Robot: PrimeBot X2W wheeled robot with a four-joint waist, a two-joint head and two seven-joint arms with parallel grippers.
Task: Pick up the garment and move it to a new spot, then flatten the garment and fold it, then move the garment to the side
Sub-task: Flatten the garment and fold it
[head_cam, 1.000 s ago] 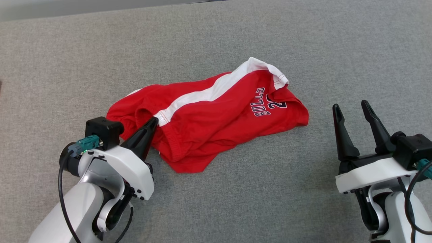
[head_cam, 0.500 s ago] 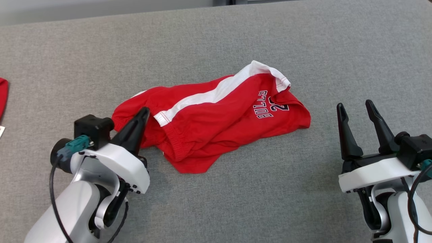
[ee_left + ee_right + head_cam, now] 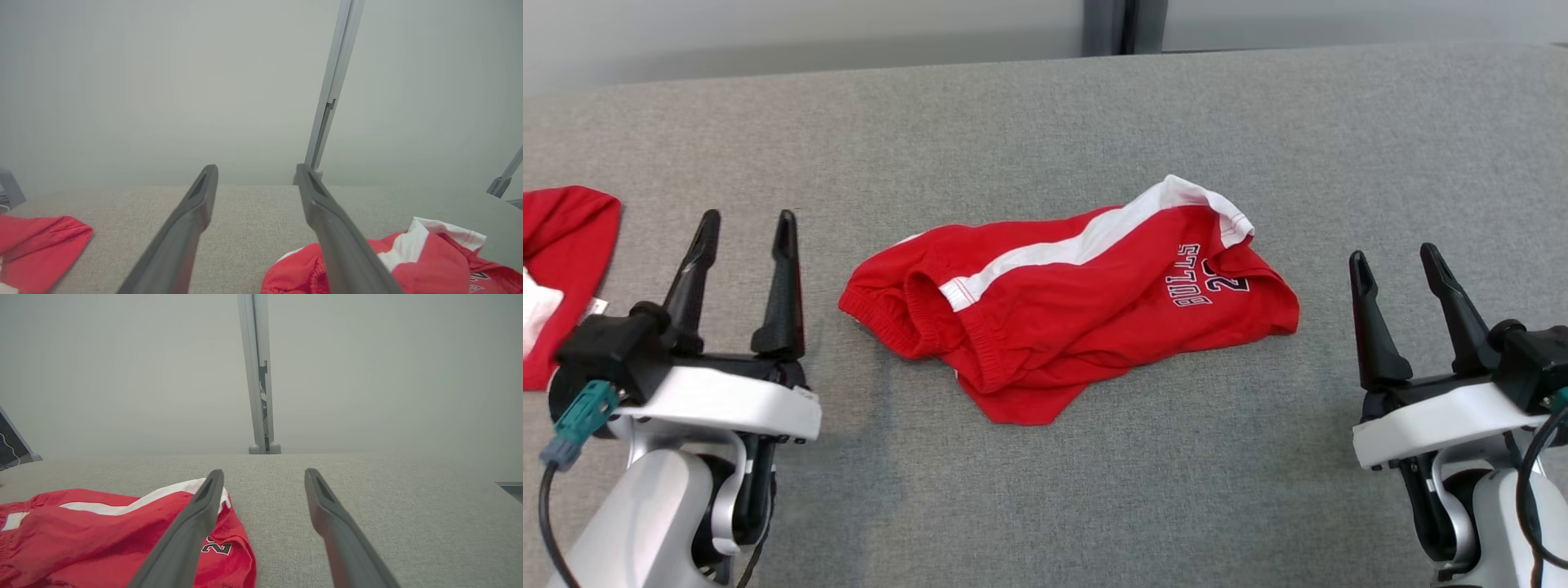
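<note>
Flanking garment, left hand, right hand, apart

Robot laboratory or test bay. Indicators: wide table covered in plain grey fabric; bare pale partition panels directly behind it; grey metal post joining panels at table's far edge.

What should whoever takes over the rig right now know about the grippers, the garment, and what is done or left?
left gripper: open, empty, clear of the red shorts; a second ago it was shut at their left edge.
right gripper: open, empty, to the right of the red shorts.
The red shorts lie crumpled in the middle of the grey table, touched by neither gripper; another red garment lies at the left.
Done: apparently set down at this spot.
Left: flatten, fold, move aside.
</note>
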